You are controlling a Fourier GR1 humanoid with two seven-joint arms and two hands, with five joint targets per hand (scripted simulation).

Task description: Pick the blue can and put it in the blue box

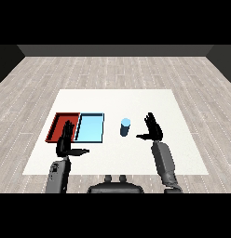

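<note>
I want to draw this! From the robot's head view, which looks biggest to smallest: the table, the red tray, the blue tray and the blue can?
1. Table, by far the largest.
2. Light blue tray and red tray: they look alike in size, though the left hand hides part of the red one, so no ranking.
3. Blue can, smallest.

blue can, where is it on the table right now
In the head view the small blue cylindrical can stands upright on the white table, just right of the light blue tray and left of the open right robot hand.
</note>
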